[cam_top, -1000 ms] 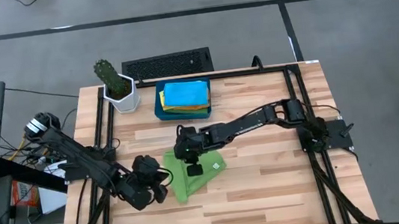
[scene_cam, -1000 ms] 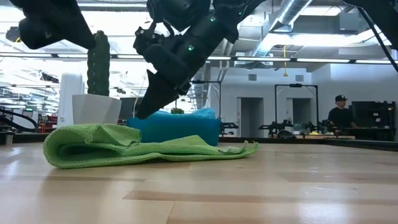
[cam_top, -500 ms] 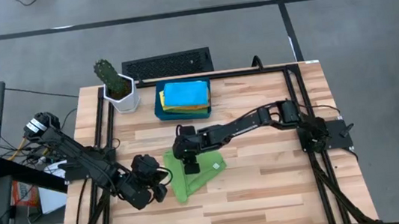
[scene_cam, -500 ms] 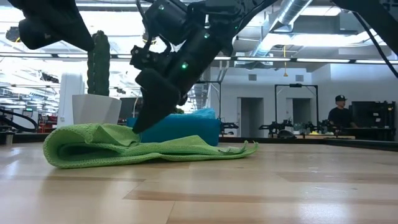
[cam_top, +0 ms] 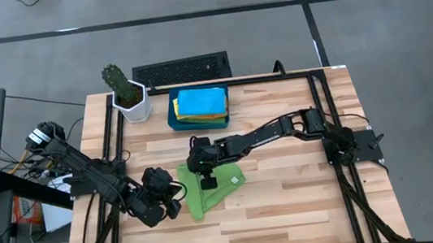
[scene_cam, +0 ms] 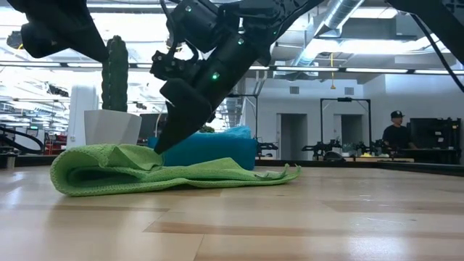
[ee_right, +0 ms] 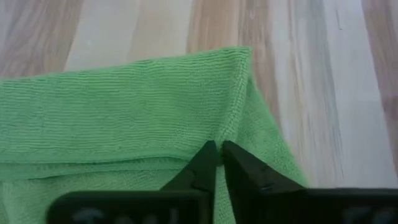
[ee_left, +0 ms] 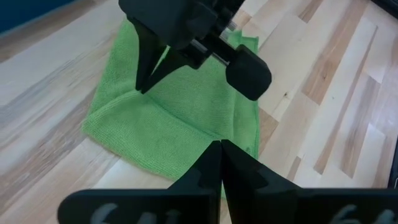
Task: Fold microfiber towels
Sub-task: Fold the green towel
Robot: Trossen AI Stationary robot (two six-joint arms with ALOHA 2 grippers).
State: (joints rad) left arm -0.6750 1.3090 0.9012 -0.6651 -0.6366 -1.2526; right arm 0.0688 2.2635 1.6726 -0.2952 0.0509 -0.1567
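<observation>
While your wooden bench point(cam_top: 291, 203) carries everything, you see both dark arms reaching toward its middle. Your right arm stretches in from the right edge, your left arm from the middle of the left edge. At the back stands a blue tray point(cam_top: 174, 120) holding a stack of folded towels point(cam_top: 201, 103), sky-blue on top with yellow and orange edges beneath; beside it you have a potted cactus point(cam_top: 125, 92). A green towel point(cam_top: 208, 189) lies partly folded near the middle of the bench. Your right pincer point(ee_right: 219, 154) presses its tips together on a fold of that green towel. Your left pincer point(ee_left: 219, 157) hovers clenched and empty just beside the cloth.
</observation>
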